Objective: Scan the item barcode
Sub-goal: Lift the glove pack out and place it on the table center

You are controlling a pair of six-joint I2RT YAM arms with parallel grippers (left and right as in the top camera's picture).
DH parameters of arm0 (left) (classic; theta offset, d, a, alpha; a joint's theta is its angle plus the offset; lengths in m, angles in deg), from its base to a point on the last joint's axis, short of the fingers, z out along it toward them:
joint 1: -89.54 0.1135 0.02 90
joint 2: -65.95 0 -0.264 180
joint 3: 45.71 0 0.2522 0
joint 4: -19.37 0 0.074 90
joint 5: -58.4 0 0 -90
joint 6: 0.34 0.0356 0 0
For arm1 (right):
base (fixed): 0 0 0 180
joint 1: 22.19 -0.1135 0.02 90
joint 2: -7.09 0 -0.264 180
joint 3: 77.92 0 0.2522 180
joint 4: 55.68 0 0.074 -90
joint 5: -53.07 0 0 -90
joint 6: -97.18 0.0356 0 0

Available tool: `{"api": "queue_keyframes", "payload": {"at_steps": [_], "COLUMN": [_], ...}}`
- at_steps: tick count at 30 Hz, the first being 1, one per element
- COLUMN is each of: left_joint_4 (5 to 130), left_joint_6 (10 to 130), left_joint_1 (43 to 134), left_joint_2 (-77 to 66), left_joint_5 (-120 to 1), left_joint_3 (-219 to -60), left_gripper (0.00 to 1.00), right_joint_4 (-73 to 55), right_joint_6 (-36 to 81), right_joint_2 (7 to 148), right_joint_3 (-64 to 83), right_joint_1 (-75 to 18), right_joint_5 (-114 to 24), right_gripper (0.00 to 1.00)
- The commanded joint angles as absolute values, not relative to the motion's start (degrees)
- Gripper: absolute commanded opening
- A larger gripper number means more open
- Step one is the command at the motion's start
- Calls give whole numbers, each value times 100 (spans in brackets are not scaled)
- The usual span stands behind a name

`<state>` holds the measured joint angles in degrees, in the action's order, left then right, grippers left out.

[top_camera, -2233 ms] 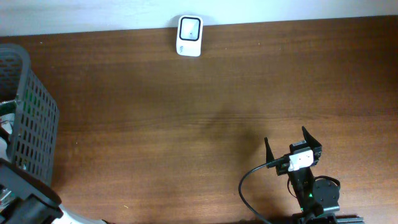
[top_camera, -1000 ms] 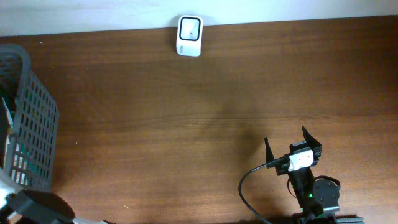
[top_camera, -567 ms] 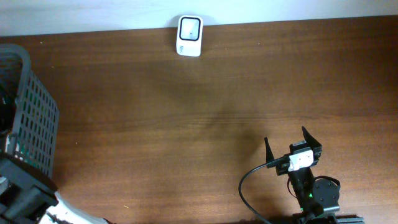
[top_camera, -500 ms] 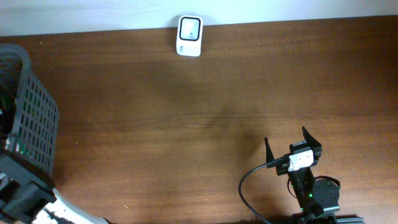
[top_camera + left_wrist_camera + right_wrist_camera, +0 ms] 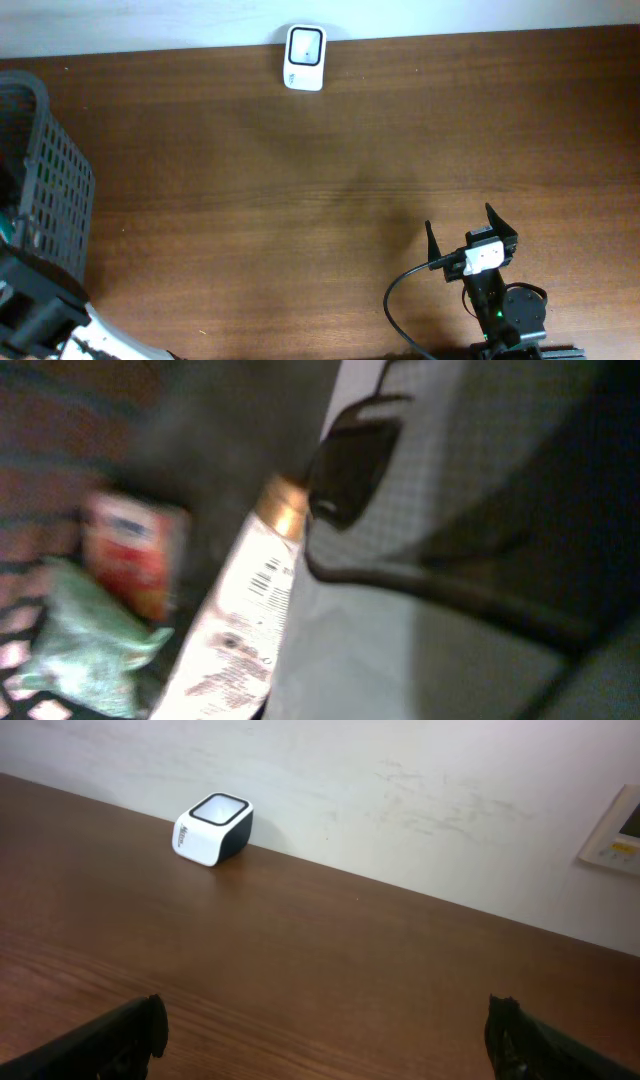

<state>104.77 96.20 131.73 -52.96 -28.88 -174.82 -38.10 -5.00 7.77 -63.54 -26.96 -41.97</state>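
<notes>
item: teal-and-white packet. It shows blurred in the left wrist view.
item location: inside the basket (image 5: 55,190) at the left edge of the tabletop (image 5: 330,180). From overhead only a bit of teal shows.
item axis: I can't tell, as the packet runs out of the left wrist view.
neighbours: white tube with a gold neck just left of the packet, red box (image 5: 130,550) just left of the tube and green bag (image 5: 80,645) below the box, all in the basket.
left jaws: closed right down. The printed packet, close to the camera, fills the right half of the wrist view, and its edge overlaps the tube's right side. I can't tell whether the packet is pinched or only touched.
left arm (image 5: 35,310): at the near-left corner of the tabletop, at the basket's near end.
right jaws: wide open, gripping nothing. The fingertips (image 5: 125,1032) sit in the bottom corners of the right wrist view with bare tabletop between them.
right arm (image 5: 500,300): at the near edge, right of centre, with the jaws pointing toward the far edge.
scanner (image 5: 304,45): white block with a dark-framed window on top, at the far edge just left of centre, against the wall (image 5: 400,780). It is well apart from both arms.
</notes>
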Motion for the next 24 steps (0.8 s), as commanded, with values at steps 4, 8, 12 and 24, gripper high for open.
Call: {"api": "queue_keyframes", "payload": {"at_steps": [4, 8, 12, 24], "left_joint_4": [10264, 10391, 10995, 10396], "left_joint_6": [8744, 8746, 8744, 6198], "left_joint_1": [12808, 11551, 9855, 7162], "left_joint_2": [-2964, -2053, -2040, -2700], "left_joint_5": [-3555, -3640, -4287, -1441], "left_joint_3": [-18304, -18304, -18164, -14923], "left_gripper": [0, 0, 0, 0], "right_joint_4": [-3791, -3791, -3791, -3791], "right_joint_6": [-437, -437, -437, -437], "right_joint_2": [727, 727, 727, 727], "right_joint_3": [-6385, -6385, -6385, -6385], "right_joint_1": [-2742, -2742, -2742, -2742], "right_joint_5": [-4269, -4269, -4269, -4269], "right_gripper": [98, 98, 99, 98]}}
